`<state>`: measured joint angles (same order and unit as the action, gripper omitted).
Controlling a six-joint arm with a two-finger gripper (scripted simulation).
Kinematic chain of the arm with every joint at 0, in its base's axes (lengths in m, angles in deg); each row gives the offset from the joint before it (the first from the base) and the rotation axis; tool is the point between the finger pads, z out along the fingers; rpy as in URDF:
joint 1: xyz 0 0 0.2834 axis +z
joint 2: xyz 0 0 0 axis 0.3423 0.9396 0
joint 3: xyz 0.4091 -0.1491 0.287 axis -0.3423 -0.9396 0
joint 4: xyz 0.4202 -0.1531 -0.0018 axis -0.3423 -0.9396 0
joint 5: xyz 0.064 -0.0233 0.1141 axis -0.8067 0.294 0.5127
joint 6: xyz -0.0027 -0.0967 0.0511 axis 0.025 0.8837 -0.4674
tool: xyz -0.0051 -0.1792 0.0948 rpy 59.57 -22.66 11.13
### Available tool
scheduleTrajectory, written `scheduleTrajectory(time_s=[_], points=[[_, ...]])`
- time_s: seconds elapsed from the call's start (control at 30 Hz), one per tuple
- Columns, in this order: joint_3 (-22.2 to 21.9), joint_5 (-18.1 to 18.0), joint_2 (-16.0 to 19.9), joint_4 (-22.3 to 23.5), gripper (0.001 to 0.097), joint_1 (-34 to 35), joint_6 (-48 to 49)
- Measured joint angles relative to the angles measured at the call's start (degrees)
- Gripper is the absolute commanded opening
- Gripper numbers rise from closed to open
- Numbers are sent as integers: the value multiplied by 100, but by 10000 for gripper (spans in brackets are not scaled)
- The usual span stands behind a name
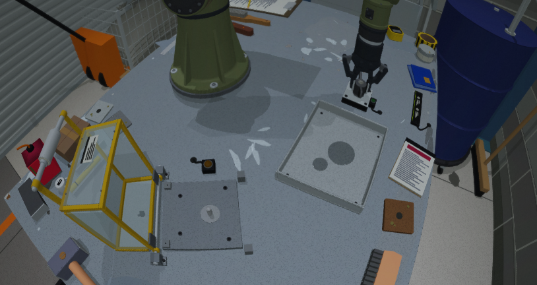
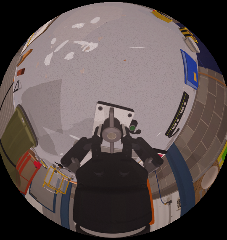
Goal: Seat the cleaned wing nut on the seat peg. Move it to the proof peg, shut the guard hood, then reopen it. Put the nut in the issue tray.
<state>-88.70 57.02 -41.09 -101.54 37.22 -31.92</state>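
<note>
The grey wing nut [image 2: 110, 132] sits on the peg of a small white plate [image 1: 356, 98] at the far right of the table, its wings standing upright. My gripper [image 1: 361, 83] is straight above that plate and is clamped around the nut [image 1: 360, 83]. The proof peg [image 1: 209, 212] stands on a grey base plate near the front of the table, and the yellow-framed guard hood [image 1: 109, 185] is swung open to its left. The issue tray [image 1: 332, 154], a shallow grey box, lies between the white plate and the base plate.
A green button box [image 1: 373, 104] sits against the white plate's right side. A black strip [image 1: 417, 108], a blue book [image 1: 422, 77] and a tall blue drum [image 1: 480, 69] stand further right. The arm's green base [image 1: 206, 39] rises at the back left.
</note>
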Motion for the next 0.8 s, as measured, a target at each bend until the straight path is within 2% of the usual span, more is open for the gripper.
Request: scheduleTrajectory(time_s=[0.47, 0.8], points=[[0, 0, 0, 0, 80, 0, 0], [6, -2, -17, -30, 80, 0, 0]])
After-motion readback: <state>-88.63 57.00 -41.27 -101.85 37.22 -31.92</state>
